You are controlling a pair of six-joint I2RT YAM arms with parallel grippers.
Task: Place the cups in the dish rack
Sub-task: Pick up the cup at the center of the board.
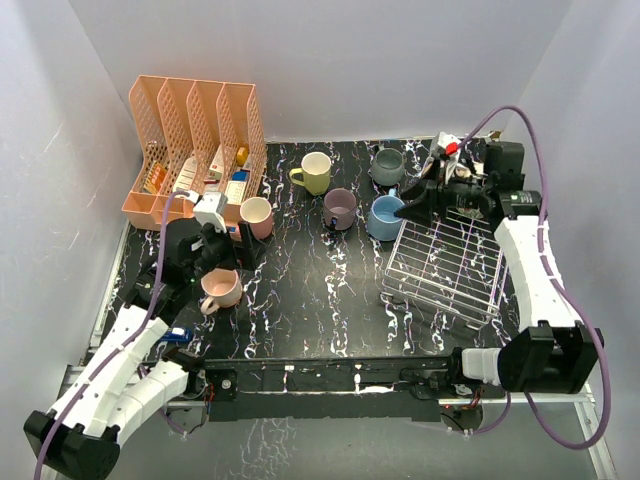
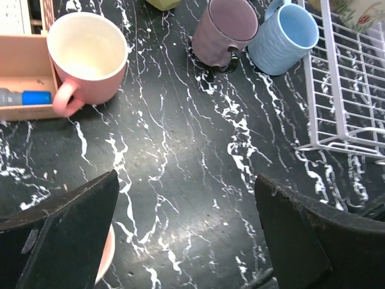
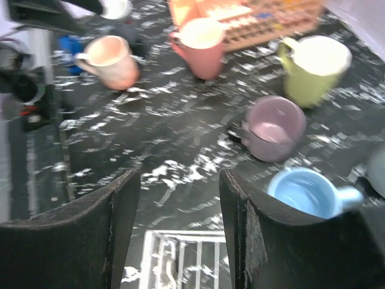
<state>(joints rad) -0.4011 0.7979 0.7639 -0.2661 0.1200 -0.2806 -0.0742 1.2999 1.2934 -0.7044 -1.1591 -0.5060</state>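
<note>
Left of centre in the overhead view, the left gripper (image 1: 218,262) hangs with its jaws spread wide and nothing between them. The peach mug (image 1: 220,290) sits just below it in frame, and in the wrist view only a sliver of its rim shows under the left finger. The pink mug (image 2: 87,51) stands at the upper left of that view against the peach organizer (image 1: 195,150), handle toward the lower left. Across the middle of the dark worktop (image 1: 320,300), the yellow-green mug (image 1: 313,172) and the mauve mug (image 1: 340,208) stand upright, well apart from either gripper. Further right, the light blue mug (image 3: 307,192) stands just beside the upper-left corner of the dish rack (image 1: 450,262), with the grey mug (image 1: 388,166) above it in frame. The right gripper (image 1: 408,208) is part-open and empty. In its wrist view the blue mug lies lower right of the fingers, handle pointing right, while the rack's edge sits bottom centre between them. The right arm is clearly the nearer one for this mug. Its move likely depends on shifting rightward in that view until one finger clears the rim.
</note>
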